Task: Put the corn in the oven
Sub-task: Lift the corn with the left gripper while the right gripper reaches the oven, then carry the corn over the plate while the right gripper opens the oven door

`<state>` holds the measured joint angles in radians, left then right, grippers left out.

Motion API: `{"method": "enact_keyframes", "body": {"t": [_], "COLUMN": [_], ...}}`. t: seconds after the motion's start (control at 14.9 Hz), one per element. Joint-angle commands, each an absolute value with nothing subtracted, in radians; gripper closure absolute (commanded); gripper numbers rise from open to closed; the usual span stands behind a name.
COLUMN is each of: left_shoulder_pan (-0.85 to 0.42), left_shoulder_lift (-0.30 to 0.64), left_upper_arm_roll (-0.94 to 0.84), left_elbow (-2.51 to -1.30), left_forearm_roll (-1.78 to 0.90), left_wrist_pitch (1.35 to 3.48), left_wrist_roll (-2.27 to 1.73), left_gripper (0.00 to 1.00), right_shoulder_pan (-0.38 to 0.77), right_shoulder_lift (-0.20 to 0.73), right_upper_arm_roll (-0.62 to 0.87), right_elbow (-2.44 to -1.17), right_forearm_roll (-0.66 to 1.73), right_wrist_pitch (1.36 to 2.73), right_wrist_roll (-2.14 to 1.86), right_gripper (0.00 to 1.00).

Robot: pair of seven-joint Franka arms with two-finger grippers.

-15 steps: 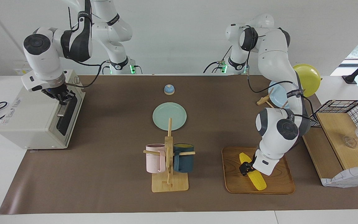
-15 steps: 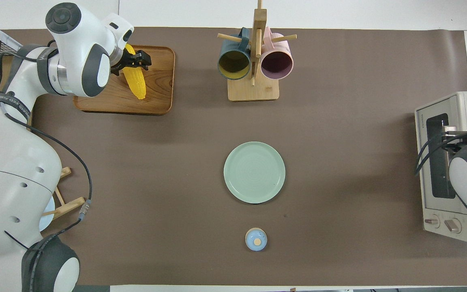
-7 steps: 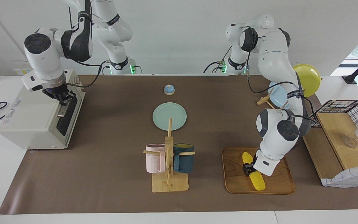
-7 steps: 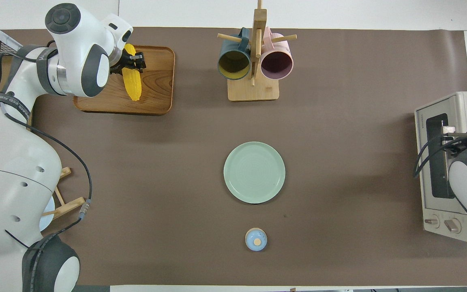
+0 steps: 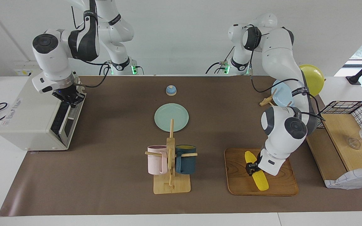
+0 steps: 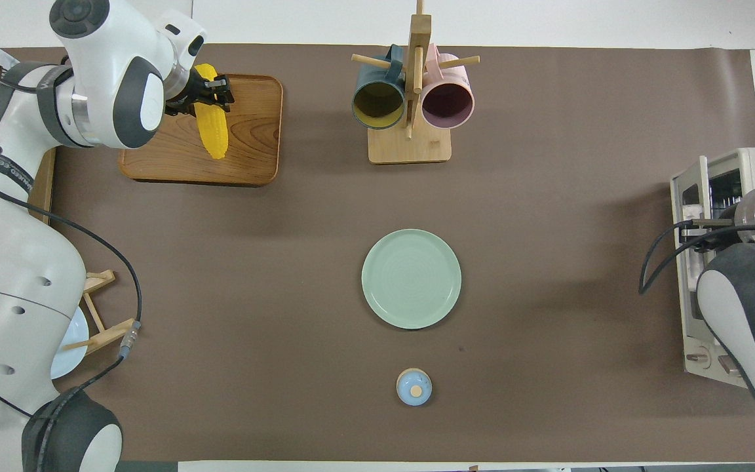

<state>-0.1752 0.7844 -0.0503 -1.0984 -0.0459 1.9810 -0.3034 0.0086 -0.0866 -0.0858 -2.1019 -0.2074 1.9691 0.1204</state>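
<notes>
The yellow corn (image 5: 260, 181) (image 6: 212, 128) slants over the wooden tray (image 5: 282, 185) (image 6: 254, 152), toward the left arm's end of the table. My left gripper (image 5: 250, 166) (image 6: 211, 89) is shut on the cob's upper part. I cannot tell whether its lower tip touches the tray. The off-white oven (image 5: 27, 116) (image 6: 752, 165) stands at the right arm's end. Its glass door (image 5: 62, 121) leans partly open, top edge tilted outward. My right gripper (image 5: 69, 99) is shut on the door's bar handle at that top edge. The right arm hides part of the door in the overhead view.
A mug rack (image 5: 170, 185) with a pink and a dark blue mug stands mid-table, beside the tray. Nearer the robots lie a green plate (image 5: 171, 117) and a small blue knob (image 5: 171, 90). A plate rack (image 5: 267, 101) and a wire basket (image 5: 348, 109) sit at the left arm's end.
The left gripper closed on the corn and tilted it up off the tray. The right gripper pulled the oven door from shut to partly open.
</notes>
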Motion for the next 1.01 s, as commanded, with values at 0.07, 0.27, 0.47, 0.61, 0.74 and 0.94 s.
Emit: {"method": "enact_keyframes", "body": {"t": [0.07, 0.27, 0.47, 0.61, 0.74, 0.94], "left_shoulder_pan": [-0.208, -0.285, -0.408, -0.495, -0.589, -0.718], "left_shoulder_lift": [0.495, 0.283, 0.126, 0.043, 0.008, -0.009], "left_upper_arm_roll": [-0.048, -0.051, -0.052, -0.051, -0.051, -0.051], "left_elbow": [-1.331, -1.55, -1.721, -1.827, -1.893, -2.012], "left_forearm_roll": [-0.077, -0.08, -0.089, -0.161, -0.176, -0.176], "left_wrist_pitch": [1.887, 1.868, 1.868, 1.882, 1.935, 2.152], "left_wrist_roll": [-0.415, -0.498, -0.625, -0.667, -0.733, -0.831], "left_gripper": [1.0, 1.0, 1.0, 1.0, 1.0, 1.0], "right_shoulder_pan": [-0.009, -0.009, -0.008, -0.008, -0.008, -0.008], "right_shoulder_lift": [0.021, 0.037, 0.026, 0.026, 0.031, 0.052], "right_upper_arm_roll": [-0.097, -0.097, -0.094, -0.094, -0.094, -0.092], "right_elbow": [-2.163, -2.195, -2.25, -2.282, -2.286, -2.299], "right_forearm_roll": [-0.173, -0.172, -0.172, -0.172, -0.172, -0.166], "right_wrist_pitch": [2.125, 2.198, 2.262, 2.298, 2.307, 2.344], "right_wrist_roll": [0.109, 0.104, 0.11, 0.109, 0.11, 0.12], "right_gripper": [1.0, 1.0, 1.0, 1.0, 1.0, 1.0]}}
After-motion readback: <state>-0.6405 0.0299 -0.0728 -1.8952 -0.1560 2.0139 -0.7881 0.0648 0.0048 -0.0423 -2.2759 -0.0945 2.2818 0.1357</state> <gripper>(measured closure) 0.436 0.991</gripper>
